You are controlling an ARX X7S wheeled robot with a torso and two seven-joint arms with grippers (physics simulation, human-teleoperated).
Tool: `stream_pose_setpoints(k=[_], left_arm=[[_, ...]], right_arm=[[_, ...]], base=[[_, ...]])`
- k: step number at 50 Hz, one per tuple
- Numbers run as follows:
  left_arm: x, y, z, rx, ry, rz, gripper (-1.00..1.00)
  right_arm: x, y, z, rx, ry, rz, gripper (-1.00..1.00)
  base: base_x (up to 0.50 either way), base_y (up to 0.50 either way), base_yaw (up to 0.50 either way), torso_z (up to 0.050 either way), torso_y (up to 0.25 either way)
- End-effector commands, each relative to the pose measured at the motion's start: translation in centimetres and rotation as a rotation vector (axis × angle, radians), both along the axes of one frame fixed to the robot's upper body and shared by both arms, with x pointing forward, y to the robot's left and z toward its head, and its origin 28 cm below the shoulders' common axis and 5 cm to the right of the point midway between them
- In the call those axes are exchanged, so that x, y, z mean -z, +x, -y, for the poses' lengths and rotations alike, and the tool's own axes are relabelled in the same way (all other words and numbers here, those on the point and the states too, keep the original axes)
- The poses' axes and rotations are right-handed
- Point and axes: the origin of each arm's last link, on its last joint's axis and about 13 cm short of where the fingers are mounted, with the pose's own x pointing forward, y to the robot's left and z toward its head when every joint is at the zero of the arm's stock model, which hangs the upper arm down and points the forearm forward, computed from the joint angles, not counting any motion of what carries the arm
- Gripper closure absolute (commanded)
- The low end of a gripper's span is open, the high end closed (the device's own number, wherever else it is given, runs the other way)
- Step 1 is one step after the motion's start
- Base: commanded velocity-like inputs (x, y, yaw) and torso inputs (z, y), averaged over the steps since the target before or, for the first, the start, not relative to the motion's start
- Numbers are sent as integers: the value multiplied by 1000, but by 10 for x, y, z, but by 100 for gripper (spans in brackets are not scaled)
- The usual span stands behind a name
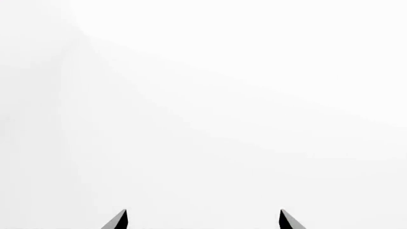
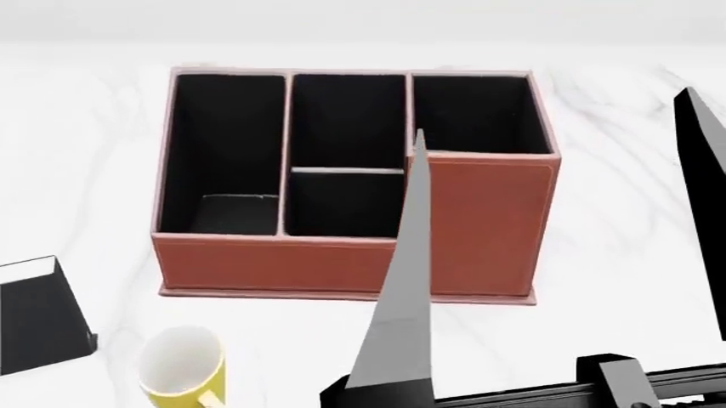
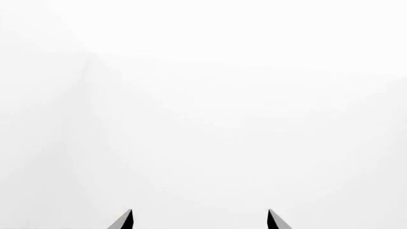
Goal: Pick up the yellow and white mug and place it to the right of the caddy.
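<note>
The yellow and white mug (image 2: 182,371) stands upright on the white marble table (image 2: 635,280), near the front left, its handle toward me. Behind it, in the middle, sits the reddish-brown caddy (image 2: 477,229) with black-lined compartments. My right gripper (image 2: 555,110) is raised close to the head camera, open, one finger (image 2: 399,314) crossing the caddy's front and the other (image 2: 706,212) at the right edge. It holds nothing and is well right of the mug. The right wrist view's gripper (image 3: 199,213) and the left gripper (image 1: 203,213) both show spread tips over plain white.
A small black book (image 2: 40,319) with a white top edge lies at the left edge, just left of the mug. Bare marble stretches right of the caddy. A dark arm link (image 2: 613,387) crosses the bottom right of the head view.
</note>
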Motion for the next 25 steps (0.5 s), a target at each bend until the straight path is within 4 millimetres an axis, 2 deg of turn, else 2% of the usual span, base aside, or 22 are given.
stream_pose_setpoints(k=[1,16,25], left_arm=[[0,0,0,2,1,-1,-100],[0,0,0,3,1,-1,-100],[-1,0,0,8,5,-2,-100]], right_arm=[[1,0,-1,-3,-8,-4,-100],[2,1,-1,13,-8,-6,-100],[1,2,0,25,-16,13,-100]], base=[[500,-51,0,0,0],[485,-50,0,0,2],[129,0,0,0,1]])
